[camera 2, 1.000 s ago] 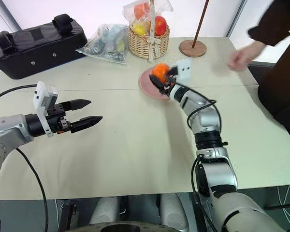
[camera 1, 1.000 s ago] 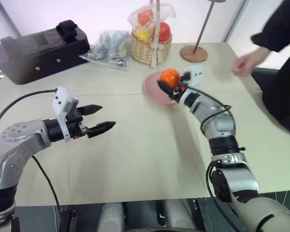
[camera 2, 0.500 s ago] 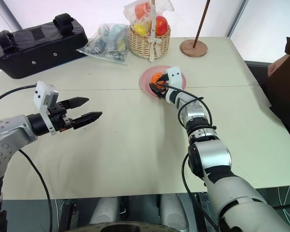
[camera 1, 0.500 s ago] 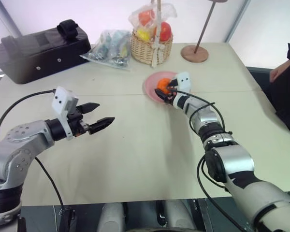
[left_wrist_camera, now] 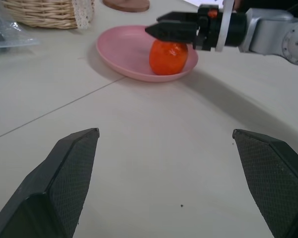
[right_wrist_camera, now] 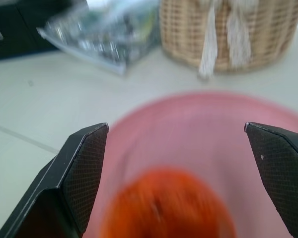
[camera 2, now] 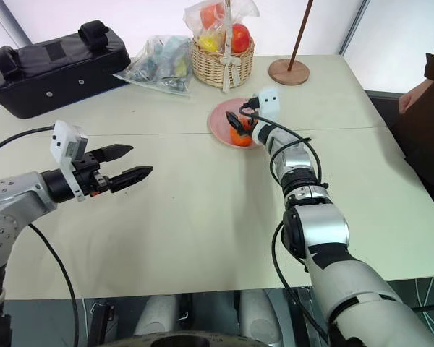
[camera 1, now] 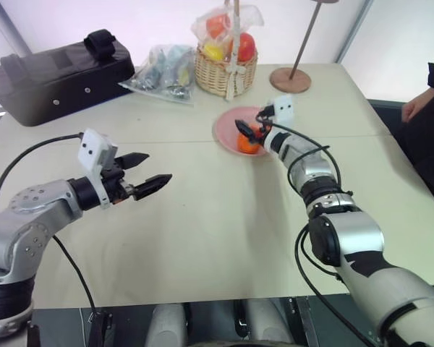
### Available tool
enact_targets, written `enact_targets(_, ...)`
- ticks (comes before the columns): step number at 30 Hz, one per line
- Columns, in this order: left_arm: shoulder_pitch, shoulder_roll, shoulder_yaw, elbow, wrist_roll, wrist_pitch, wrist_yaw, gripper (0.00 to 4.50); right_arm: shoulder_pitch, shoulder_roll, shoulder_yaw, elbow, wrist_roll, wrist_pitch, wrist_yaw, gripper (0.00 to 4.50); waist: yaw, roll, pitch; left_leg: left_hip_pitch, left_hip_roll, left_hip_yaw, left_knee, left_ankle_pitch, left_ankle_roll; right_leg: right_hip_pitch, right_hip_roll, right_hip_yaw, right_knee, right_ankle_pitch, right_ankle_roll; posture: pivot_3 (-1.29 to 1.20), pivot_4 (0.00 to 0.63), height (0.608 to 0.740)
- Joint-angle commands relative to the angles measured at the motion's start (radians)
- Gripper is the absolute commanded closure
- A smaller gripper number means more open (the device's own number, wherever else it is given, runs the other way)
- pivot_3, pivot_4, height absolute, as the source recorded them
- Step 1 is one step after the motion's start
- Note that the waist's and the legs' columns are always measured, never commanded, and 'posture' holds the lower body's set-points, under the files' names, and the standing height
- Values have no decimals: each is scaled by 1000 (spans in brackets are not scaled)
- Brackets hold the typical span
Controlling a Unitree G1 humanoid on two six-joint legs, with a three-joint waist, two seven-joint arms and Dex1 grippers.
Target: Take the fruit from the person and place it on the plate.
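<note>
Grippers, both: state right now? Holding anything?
Left gripper: jaws open, empty, above the table.
Right gripper: jaws open, holding nothing; the fruit sits on the plate below it.

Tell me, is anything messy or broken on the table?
Nothing stands out. The orange fruit sits whole on the pink plate, the basket stands upright, and the black bag and the plastic bag lie on the table. No spills or damage show.
</note>
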Motion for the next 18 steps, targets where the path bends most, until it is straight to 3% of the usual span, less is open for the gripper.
enact_targets(1, -10, -9, 51, 10, 32, -48, 25, 0, 3, -38, -20, -198, 27, 42, 3, 31, 1, 0, 0, 0, 0, 0, 0, 0, 0, 0, 0, 0, 0, 0, 0, 0, 150, 740)
enact_targets(9, 19, -77, 122, 56, 140, -152, 150, 0, 287, -202, -34, -752, 105, 326, 87, 31, 10, 0, 0, 0, -1, 1, 0, 0, 0, 0, -2, 0, -1, 0, 0, 0, 150, 740)
enact_targets(18, 121, -161, 143, -15, 145, -158, 214, 0, 560, -292, -153, -985, 191, 468, 52, 31, 6, 0, 0, 1, 0, 1, 0, 0, 0, 1, 0, 0, 0, 0, 0, 0, 150, 740)
